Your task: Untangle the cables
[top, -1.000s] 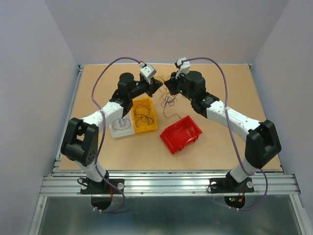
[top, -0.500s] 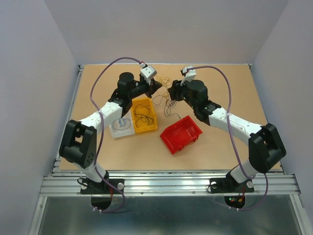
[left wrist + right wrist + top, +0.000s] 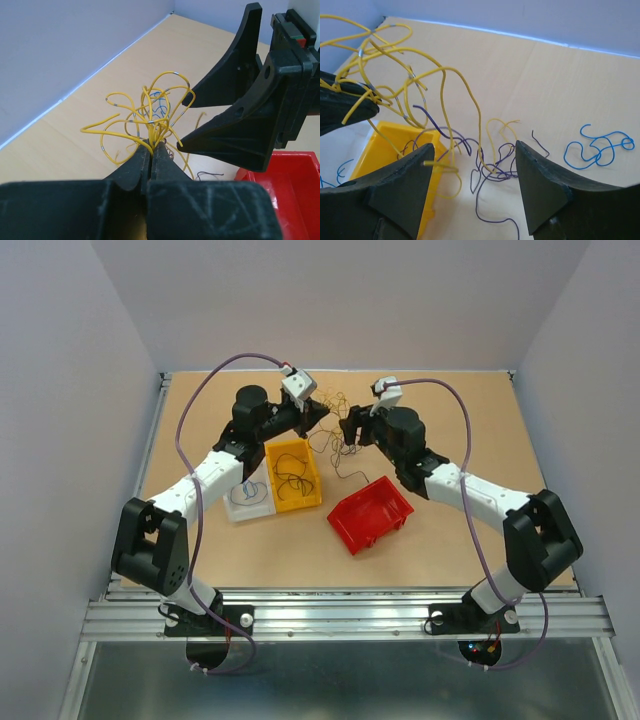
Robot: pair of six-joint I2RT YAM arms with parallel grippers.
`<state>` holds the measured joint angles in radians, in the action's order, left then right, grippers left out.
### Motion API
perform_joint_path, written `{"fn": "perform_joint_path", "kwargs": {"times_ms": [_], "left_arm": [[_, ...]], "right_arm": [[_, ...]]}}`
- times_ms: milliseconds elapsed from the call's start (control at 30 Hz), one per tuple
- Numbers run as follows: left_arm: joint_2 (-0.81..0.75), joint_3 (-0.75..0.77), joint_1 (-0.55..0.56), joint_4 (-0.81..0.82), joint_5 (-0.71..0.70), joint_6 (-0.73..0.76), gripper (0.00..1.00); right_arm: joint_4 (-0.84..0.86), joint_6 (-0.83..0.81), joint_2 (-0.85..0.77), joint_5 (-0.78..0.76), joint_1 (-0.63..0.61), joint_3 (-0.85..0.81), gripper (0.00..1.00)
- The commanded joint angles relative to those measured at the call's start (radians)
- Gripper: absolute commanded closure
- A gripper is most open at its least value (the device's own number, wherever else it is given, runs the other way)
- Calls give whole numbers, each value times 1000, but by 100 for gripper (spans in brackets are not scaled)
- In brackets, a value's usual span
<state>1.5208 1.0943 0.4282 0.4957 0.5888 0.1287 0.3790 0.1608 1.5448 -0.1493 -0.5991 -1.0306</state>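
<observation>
2 grippers are facing each other closely.
Left gripper [image 3: 151,146] is pinching thin, glossy, looping yellow cables [image 3: 156,132] above the wooden table [image 3: 545,75]; right gripper [image 3: 475,150] is hanging wide open beside them.

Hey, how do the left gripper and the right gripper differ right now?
The left gripper is shut, its fingers pinched together; the right gripper stands wide open. The left gripper clamps a bunch of yellow cables raised off the table; the right gripper holds nothing, with dark purple strands lying on the table beneath its gap. Both are black, two-fingered, and face each other across the cables.
</observation>
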Motion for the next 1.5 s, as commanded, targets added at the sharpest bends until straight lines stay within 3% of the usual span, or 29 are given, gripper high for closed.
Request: {"fn": "perform_joint_path", "kwargs": {"times_ms": [0, 300, 433, 600, 733, 900, 1200, 1467], "left_arm": [[-45, 18, -2, 18, 34, -21, 100], [-77, 26, -8, 3, 62, -72, 100], [-102, 39, -14, -6, 68, -103, 100], [-165, 110, -39, -22, 52, -164, 100], [-206, 219, -40, -88, -9, -153, 100], [-278, 175, -45, -79, -66, -133, 100], [-220, 82, -46, -54, -20, -143, 100], [-194, 73, -46, -60, 9, -136, 100]], "right_arm": [[144, -13, 26, 43, 12, 27, 29], [242, -61, 139, 137, 12, 17, 31], [245, -58, 208, 74, 15, -31, 34], [244, 43, 297, 20, 65, -54, 39], [245, 192, 308, 36, 151, -28, 49], [245, 229, 308, 65, 193, -5, 51], [486, 141, 201, 364, 193, 142, 47], [619, 123, 160, 494, 193, 207, 34]]}}
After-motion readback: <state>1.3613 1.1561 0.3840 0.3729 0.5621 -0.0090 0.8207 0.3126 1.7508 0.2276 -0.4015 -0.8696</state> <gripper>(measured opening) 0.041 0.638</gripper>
